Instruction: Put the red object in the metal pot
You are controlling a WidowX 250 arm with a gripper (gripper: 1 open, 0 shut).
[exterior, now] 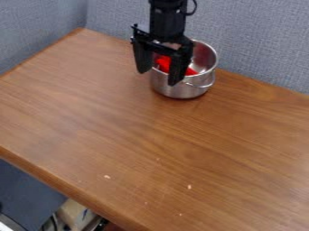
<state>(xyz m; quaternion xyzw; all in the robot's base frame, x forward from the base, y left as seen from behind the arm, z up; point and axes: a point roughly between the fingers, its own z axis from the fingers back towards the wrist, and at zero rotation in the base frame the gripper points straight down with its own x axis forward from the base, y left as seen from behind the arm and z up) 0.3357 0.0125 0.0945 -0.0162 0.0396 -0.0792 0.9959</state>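
Wooden table ran wide at left. Gripper pointed down over pot's near rim, jaws spread wide, gripping nothing. Red object lay inside metal pot, behind fingers.

The metal pot is shiny steel. The table is smooth brown wood, at 12 o'clock a matt grey wall.

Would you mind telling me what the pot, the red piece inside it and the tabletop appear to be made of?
The metal pot looks like polished steel: silver, with bright reflections on its wall. The red object seems plastic, judging by its uniform saturated color, though it is too small to be sure. The table looks like wood or wood veneer, with brown grain streaks and a satin sheen.
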